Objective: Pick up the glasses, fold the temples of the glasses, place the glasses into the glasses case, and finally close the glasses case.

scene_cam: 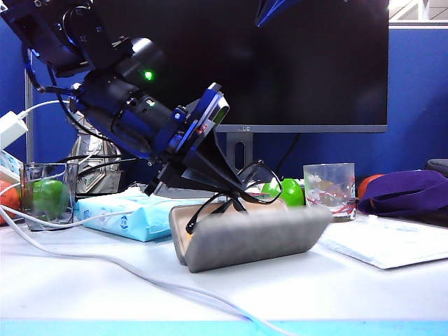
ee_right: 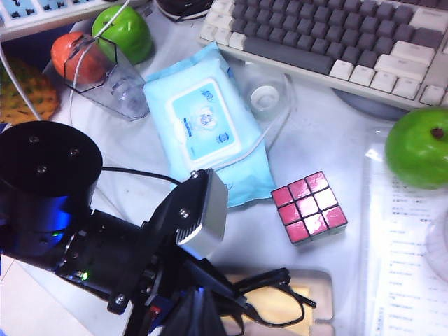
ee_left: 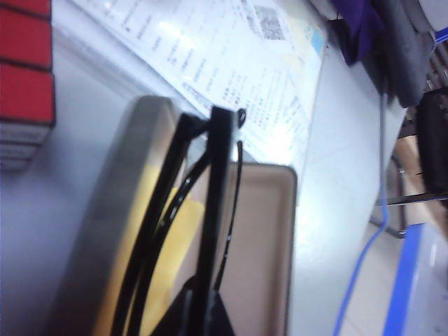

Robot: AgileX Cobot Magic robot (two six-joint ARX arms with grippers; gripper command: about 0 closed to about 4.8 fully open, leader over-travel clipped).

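The glasses (scene_cam: 260, 183), thin dark round rims, hang tilted just above the open grey glasses case (scene_cam: 252, 238), which stands at the table's middle. My left gripper (scene_cam: 236, 193) reaches down from the upper left and is shut on the glasses' frame; one temple slants down toward the case's left end. In the left wrist view the glasses (ee_left: 218, 175) stretch over the case's beige lining (ee_left: 269, 231) and a yellow cloth inside, held by the left gripper (ee_left: 201, 316). My right gripper (ee_right: 199, 318) hovers shut and empty above this spot, looking down on the glasses (ee_right: 283, 299) and the case (ee_right: 320, 285).
A light-blue tissue pack (scene_cam: 126, 213) lies left of the case. A tumbler with red swirls (scene_cam: 329, 187), a green apple (scene_cam: 292, 190) and purple cloth (scene_cam: 406, 192) sit behind right. Papers (scene_cam: 392, 245) lie right, white cables (scene_cam: 105, 262) cross the front left. A puzzle cube (ee_right: 308, 206) sits behind the case.
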